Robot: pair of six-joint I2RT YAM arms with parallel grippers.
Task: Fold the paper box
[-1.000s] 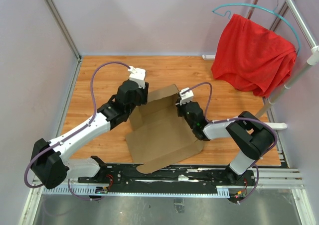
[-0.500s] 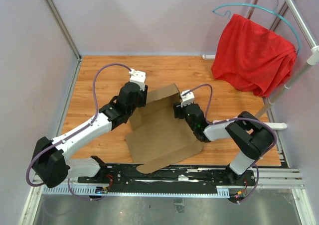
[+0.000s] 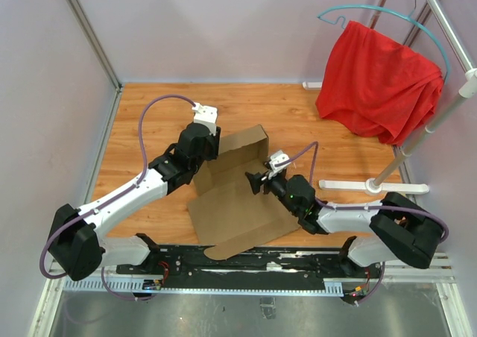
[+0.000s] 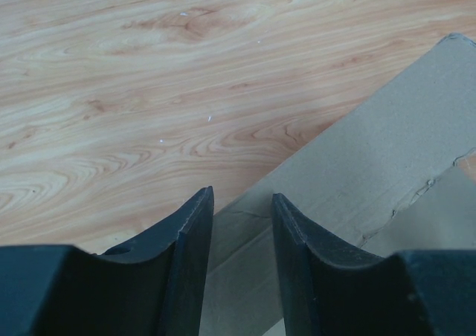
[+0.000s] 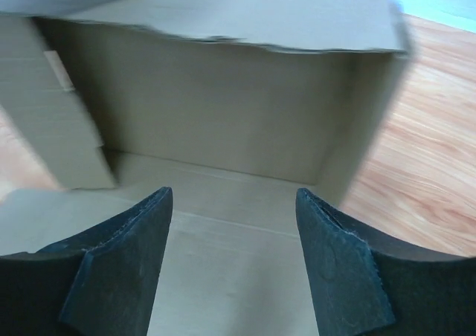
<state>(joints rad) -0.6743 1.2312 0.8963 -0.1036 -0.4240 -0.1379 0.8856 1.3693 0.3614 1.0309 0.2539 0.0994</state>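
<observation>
I see the box point(image 3: 238, 203) half folded on the counter point(image 3: 149, 113) between both arms, the left pincer point(image 4: 242, 198) narrow above its left edge, and the right pincer point(image 5: 234, 195) wide, holding nothing, facing its raised far wall.

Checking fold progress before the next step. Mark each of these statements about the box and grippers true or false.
1. The paper box is a fully flat sheet. False: its far wall and a side wall stand upright.
2. The right gripper is open, with nothing between its fingers. True.
3. A red cloth hangs at the far right. True.
4. The left gripper is at the box's near edge, by the arm bases. False: it is at the box's far left side.
</observation>
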